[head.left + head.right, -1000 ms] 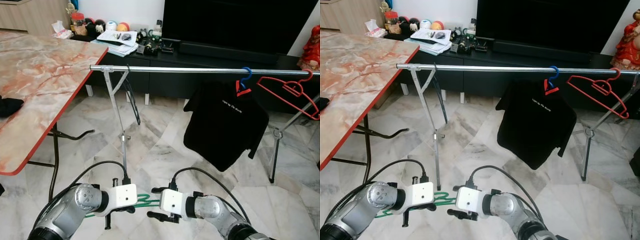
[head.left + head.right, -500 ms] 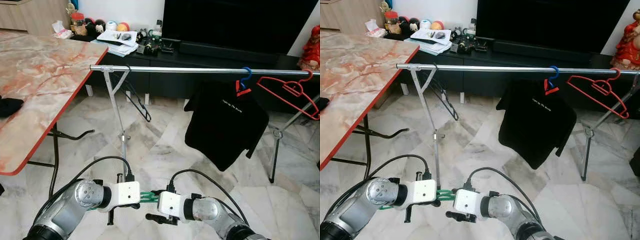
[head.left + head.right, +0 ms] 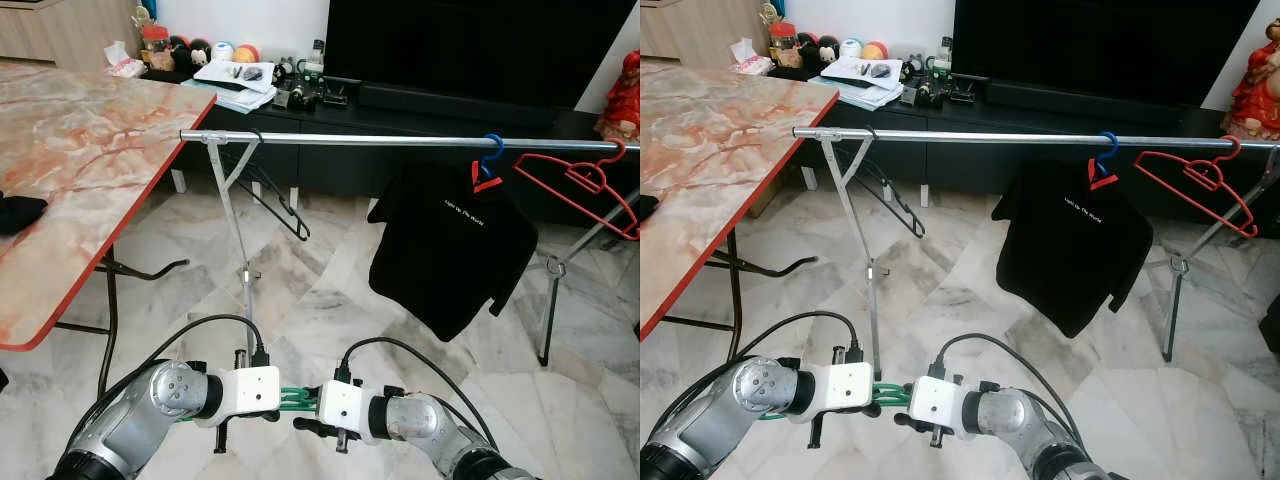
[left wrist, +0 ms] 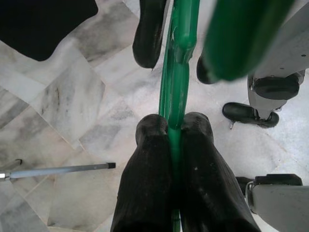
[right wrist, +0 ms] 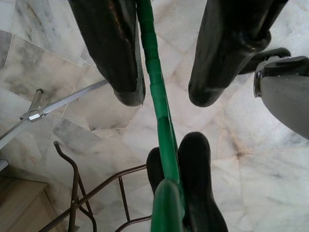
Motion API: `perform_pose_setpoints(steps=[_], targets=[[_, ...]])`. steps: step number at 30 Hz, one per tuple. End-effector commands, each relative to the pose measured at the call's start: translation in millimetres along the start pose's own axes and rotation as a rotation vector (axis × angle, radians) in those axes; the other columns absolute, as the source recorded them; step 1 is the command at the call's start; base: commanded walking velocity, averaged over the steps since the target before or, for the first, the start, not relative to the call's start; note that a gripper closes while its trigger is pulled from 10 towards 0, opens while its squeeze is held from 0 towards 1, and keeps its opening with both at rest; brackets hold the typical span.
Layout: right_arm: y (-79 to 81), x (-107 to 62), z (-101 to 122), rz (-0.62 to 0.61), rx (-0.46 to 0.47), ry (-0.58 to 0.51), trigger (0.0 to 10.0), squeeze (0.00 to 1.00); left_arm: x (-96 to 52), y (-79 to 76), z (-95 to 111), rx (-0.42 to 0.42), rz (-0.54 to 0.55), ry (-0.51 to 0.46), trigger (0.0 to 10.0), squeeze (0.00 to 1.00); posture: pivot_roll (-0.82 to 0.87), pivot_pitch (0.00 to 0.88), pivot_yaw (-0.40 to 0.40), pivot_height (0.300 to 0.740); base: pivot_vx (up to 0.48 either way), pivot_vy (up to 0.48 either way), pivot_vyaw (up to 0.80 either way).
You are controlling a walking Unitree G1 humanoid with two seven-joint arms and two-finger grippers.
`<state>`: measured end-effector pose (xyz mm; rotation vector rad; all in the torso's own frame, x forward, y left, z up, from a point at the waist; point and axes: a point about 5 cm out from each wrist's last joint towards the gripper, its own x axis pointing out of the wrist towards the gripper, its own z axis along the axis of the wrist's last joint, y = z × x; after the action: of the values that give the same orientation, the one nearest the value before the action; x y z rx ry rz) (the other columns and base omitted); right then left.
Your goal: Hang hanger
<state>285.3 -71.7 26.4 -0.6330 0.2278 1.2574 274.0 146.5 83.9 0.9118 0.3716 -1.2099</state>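
Ahead, rail [image 3: 400, 141] with black shirt [image 3: 452, 245], red hanger [image 3: 590, 185].

Green hanger [image 4: 176, 82] between black tool fingers [image 4: 149, 179]; silver rail [image 3: 400, 141] carrying a black T-shirt [image 3: 450, 245] on a blue hook [image 3: 490, 150] and a red hanger [image 3: 590, 185]; red-edged pink-marbled counter [image 3: 70, 170]; grey-veined white marble floor [image 3: 330, 290].

Table [image 3: 70, 180] left, rail [image 3: 400, 141] ahead, shirt [image 3: 450, 250] hanging right, cabinet [image 3: 330, 110] behind
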Motion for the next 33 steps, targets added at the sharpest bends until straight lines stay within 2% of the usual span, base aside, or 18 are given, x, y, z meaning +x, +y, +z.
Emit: perform_pose_setpoints(steps=[1, 19, 26, 27, 28, 29, 33], targets=[[2.0, 0.1, -1.9, 0.006, 0.021, 0.004, 0.0, 0.00, -1.5, 0.7, 3.6, 0.024, -0.003, -0.014, 10.0, 0.00, 0.17, 0.085, -0.108, 0.740, 0.000, 0.000, 0.00], [9.0, 0.1, -7.6, 0.030, 0.046, 0.024, 0.0, 0.00, -1.7, 3.3, 6.0, 0.058, 0.014, -0.035, 10.0, 0.00, 0.17, 0.096, -0.111, 0.740, 0.000, 0.000, 0.00], [12.2, 0.6, -9.6, 0.048, 0.035, 0.041, 0.0, 0.00, -4.4, 0.6, 8.5, 0.032, -0.036, -0.058, 10.0, 0.00, 0.17, 0.100, -0.111, 0.740, 0.000, 0.000, 0.00], [13.5, 0.1, -11.3, 0.051, 0.036, 0.050, 0.0, 0.00, -5.0, -0.3, 9.0, 0.025, -0.047, -0.065, 10.0, 0.76, 0.17, 0.100, -0.111, 0.740, 0.000, 0.000, 0.00], [14.8, -0.3, -13.0, 0.054, 0.037, 0.058, 0.0, 0.00, -5.4, -0.9, 9.4, 0.018, -0.054, -0.069, 10.0, 0.76, 0.17, 0.100, -0.111, 0.740, 0.000, 0.000, 0.00], [16.0, -0.9, -14.8, 0.055, 0.041, 0.066, 0.0, 0.00, -5.7, -1.4, 9.3, 0.015, -0.059, -0.069, 10.0, 1.00, 0.18, 0.101, -0.111, 0.740, 0.000, 0.000, 0.00], [21.7, -3.6, -23.0, 0.058, 0.064, 0.101, 0.0, 0.00, -7.1, -3.2, 7.8, 0.007, -0.078, -0.059, 10.0, 1.00, 0.18, 0.102, -0.110, 0.740, 0.000, 0.000, 0.00]])
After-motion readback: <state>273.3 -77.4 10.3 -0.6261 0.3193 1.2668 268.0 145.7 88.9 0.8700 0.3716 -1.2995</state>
